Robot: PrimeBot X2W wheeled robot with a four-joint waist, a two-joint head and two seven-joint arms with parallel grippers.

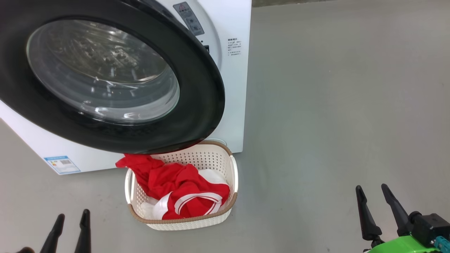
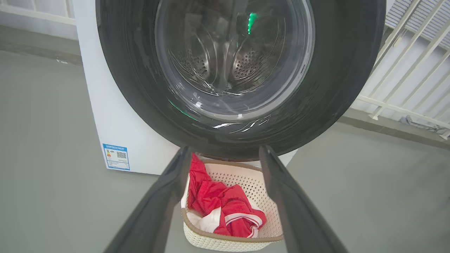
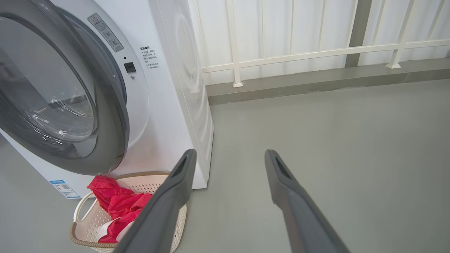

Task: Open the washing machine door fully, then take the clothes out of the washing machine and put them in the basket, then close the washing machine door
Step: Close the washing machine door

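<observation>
laundry area: washing machine [image 3: 165, 105] on grey floor [image 3: 334, 140] by white railing [image 3: 231, 42].

The floor [image 1: 334, 105] is smooth, plain grey and matte, running wide to the right of the things. The washing machine [image 1: 235, 88] stands directly on it, a white box whose base meets the grey in a straight edge. The basket [image 1: 190, 225] sits on the floor just in front of the machine, near its right front corner; whether its far rim touches the machine's front cannot be told. A fold of the red clothes [image 1: 132, 163] hangs out over the basket's left rim, but does not reach the floor. In the right wrist view the floor ends at a low raised kerb [image 3: 316, 82], which carries the white railing [image 3: 238, 84].
</observation>
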